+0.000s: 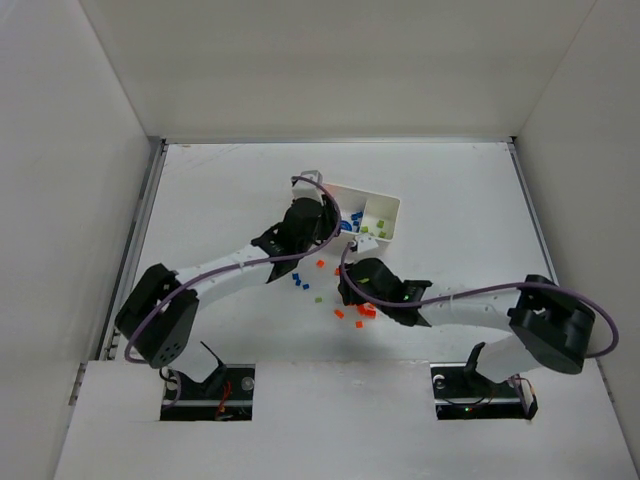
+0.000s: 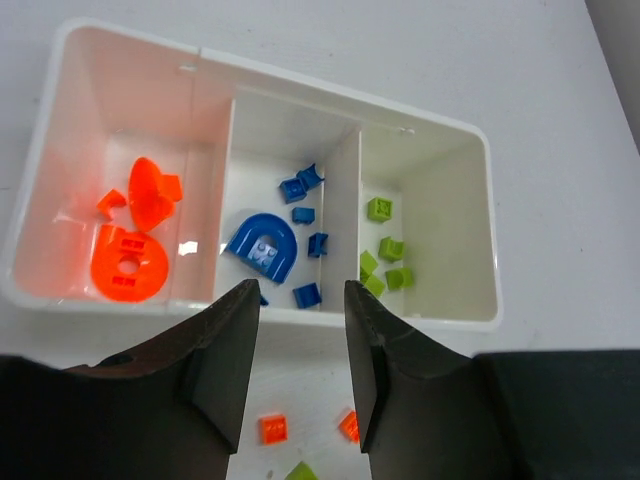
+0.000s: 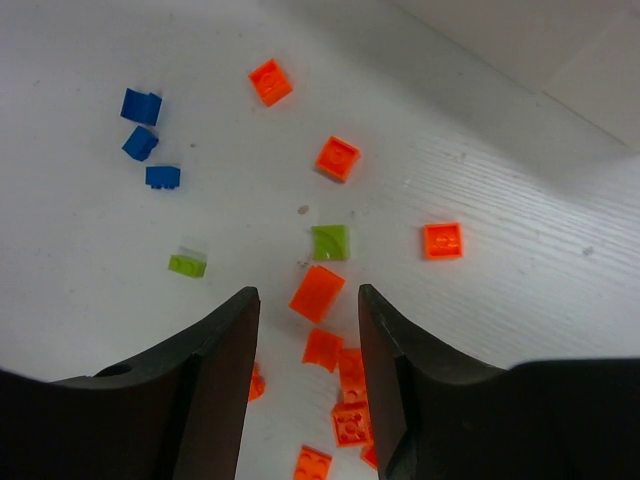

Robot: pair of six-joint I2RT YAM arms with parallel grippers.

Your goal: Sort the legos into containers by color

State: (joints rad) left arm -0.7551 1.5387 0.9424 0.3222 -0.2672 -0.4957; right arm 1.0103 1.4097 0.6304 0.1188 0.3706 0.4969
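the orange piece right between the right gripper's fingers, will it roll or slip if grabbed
Probably stiff and very light: the orange piece looks like small hard plastic. It seems to lie flat on the smooth table, so a nudge would likely skid it, not roll it.

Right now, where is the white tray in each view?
Top external: tray sits just above centre.
Left wrist: tray fills the upper half.
Right wrist: not in view.
Shared landmark: loose orange legos, seen in all three views.
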